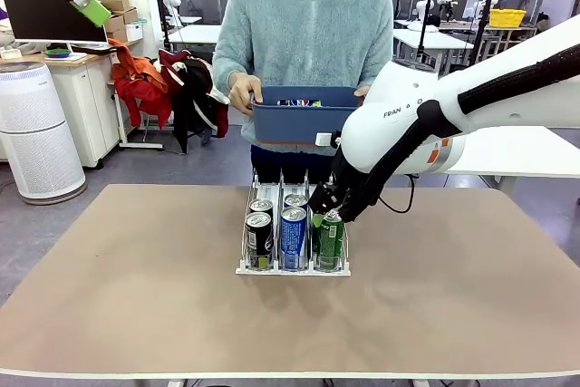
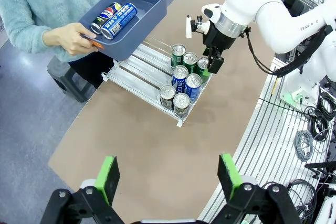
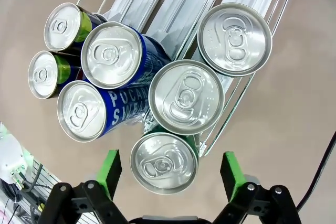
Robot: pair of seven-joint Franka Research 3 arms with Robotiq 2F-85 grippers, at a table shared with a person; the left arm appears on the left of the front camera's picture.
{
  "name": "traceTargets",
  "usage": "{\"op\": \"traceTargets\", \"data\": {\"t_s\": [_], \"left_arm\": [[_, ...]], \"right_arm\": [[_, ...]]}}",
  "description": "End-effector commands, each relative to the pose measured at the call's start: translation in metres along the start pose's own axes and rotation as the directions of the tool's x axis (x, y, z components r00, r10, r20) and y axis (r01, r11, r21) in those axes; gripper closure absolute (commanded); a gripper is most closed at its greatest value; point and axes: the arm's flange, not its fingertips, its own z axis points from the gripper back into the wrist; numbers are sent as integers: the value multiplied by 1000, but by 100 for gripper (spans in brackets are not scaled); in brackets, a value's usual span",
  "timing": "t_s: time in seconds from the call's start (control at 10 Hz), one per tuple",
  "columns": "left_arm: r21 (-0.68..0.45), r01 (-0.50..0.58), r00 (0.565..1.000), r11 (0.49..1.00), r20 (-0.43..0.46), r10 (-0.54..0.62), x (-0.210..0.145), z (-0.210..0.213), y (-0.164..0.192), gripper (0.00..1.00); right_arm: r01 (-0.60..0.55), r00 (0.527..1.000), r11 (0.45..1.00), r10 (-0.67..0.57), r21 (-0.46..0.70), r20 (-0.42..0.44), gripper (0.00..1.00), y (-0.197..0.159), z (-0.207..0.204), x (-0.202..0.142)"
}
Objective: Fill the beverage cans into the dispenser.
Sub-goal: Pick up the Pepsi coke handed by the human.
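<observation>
The dispenser point(image 1: 246, 224), a clear rack with wire dividers, stands mid-table and holds several beverage cans. Black cans point(image 1: 259, 238) fill its left lane, blue ones point(image 1: 293, 237) the middle lane, green ones the right lane. My right gripper point(image 1: 329, 212) hangs open just over the front green can point(image 1: 331, 242). In the right wrist view that can's silver top point(image 3: 164, 162) lies between the open green pads point(image 3: 110, 170). My left gripper point(image 2: 169, 178) is open and empty, raised high at the far left point(image 1: 91, 6). It looks down on the dispenser point(image 2: 137, 69).
A person at the far side holds a dark blue bin point(image 1: 304, 117) above the dispenser's rear end, with more cans point(image 2: 116, 16) lying in it. A white air purifier point(image 1: 34, 129) stands on the floor at the left. Bare tabletop surrounds the rack.
</observation>
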Motion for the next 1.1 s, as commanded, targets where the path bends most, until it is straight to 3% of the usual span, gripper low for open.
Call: {"op": "traceTargets", "data": {"t_s": [0.0, 0.2, 0.3, 0.8, 1.0], "left_arm": [[3, 2, 1000, 1000, -9, -2, -1, 0, 1, 0], [3, 2, 1000, 1000, -9, -2, -1, 0, 1, 0], [3, 2, 1000, 1000, -9, -2, -1, 0, 1, 0], [3, 2, 1000, 1000, -9, -2, -1, 0, 1, 0], [3, 2, 1000, 1000, -9, -2, -1, 0, 1, 0]], "right_arm": [[-7, 1000, 1000, 7, -8, 4, 0, 0, -1, 2], [0, 1000, 1000, 0, 0, 0, 0, 0, 0, 0], [-65, 998, 997, 65, 50, -4, 0, 1, 14, -1], [-244, 970, 962, 242, 119, 35, 0, -19, 121, 38], [-304, 950, 948, 295, 89, 103, 0, -30, 180, 43]]}}
